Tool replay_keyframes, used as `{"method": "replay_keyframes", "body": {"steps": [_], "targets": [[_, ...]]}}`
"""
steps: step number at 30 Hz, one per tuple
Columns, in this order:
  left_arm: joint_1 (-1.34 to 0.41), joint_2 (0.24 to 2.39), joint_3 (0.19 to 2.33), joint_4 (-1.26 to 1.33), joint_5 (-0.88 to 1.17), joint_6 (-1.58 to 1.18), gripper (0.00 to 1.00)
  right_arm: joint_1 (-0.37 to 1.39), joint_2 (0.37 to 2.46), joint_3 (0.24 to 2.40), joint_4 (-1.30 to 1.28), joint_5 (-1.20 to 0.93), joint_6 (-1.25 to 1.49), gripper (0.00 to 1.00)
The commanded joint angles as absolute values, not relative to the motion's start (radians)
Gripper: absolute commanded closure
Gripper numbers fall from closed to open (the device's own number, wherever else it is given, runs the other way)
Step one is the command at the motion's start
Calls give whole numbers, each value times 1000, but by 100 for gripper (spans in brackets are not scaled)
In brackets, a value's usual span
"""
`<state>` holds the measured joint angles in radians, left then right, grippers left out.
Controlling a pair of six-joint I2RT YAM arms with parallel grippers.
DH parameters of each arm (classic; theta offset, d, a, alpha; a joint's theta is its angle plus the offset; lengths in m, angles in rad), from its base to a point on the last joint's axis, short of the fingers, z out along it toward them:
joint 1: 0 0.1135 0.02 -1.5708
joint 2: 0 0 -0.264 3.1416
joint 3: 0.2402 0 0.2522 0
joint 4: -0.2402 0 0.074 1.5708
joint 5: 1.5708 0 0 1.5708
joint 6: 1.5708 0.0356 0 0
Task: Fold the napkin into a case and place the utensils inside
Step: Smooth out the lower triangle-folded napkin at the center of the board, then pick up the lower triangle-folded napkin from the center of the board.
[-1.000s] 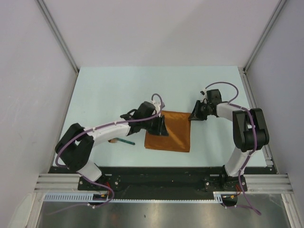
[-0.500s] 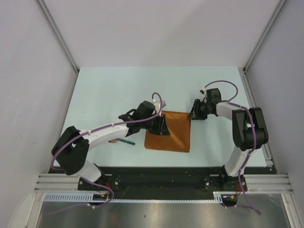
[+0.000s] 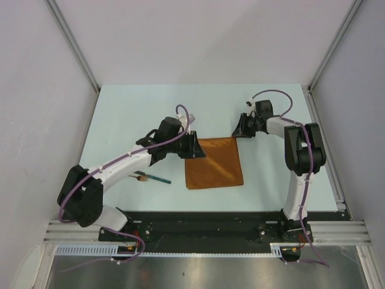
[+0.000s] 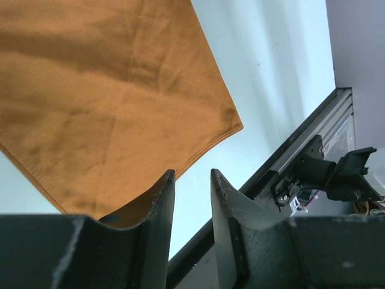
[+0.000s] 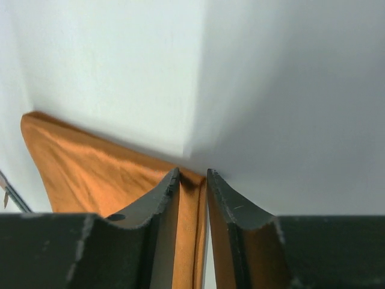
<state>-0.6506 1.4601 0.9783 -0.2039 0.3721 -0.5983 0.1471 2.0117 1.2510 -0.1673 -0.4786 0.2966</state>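
- The left arm and right arm are 2 of a kind: white tubular links between bulky black joint housings.
- A purple cable runs along each arm, tied on with small white clips.
- The left gripper and right gripper are black wedges.
- Their fingers are matte charcoal and grainy, tapering to curved tips, with 1 small oval recess near the root.

The napkin is spread on the table, to the right of and nearer than the left gripper, which stands at its far left corner. Its far right corner is seen between the fingertips of the right gripper. The utensils are laid left of and nearer than the left gripper, apart from the napkin.
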Motion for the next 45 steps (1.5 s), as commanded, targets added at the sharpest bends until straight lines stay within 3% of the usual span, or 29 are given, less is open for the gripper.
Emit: {"method": "replay_keyframes", "body": {"steps": [1,6,9,10,14,18,24,25,29,32,37,45], "targets": [[-629,1391,953,-204,374,-600,64,167,2091,1400,-284,-379,207,67],[-583,1332,868,-169,335,-626,62,167,1945,1427,-432,-171,166,51],[-555,1296,838,-160,279,-626,59,233,1861,1450,-572,47,149,7],[-542,1284,830,-144,270,-630,58,254,1844,1454,-606,105,147,1],[-500,1272,828,-149,227,-629,50,371,1741,1417,-692,381,169,0],[-456,1255,824,-144,175,-641,42,411,1648,1408,-846,295,288,0],[-350,1183,781,-123,160,-696,38,716,1506,1311,-755,310,380,0],[-339,1169,779,-138,146,-712,37,792,1515,1319,-747,310,406,0],[-307,1092,791,-277,20,-817,35,942,1653,1426,-755,373,555,15],[-307,1042,798,-366,-34,-905,36,1031,1805,1549,-801,429,653,16],[-307,963,798,-495,-8,-960,36,1094,2024,1742,-885,480,770,18],[-307,822,743,-515,72,-934,35,1091,2098,1727,-793,483,781,30]]}}
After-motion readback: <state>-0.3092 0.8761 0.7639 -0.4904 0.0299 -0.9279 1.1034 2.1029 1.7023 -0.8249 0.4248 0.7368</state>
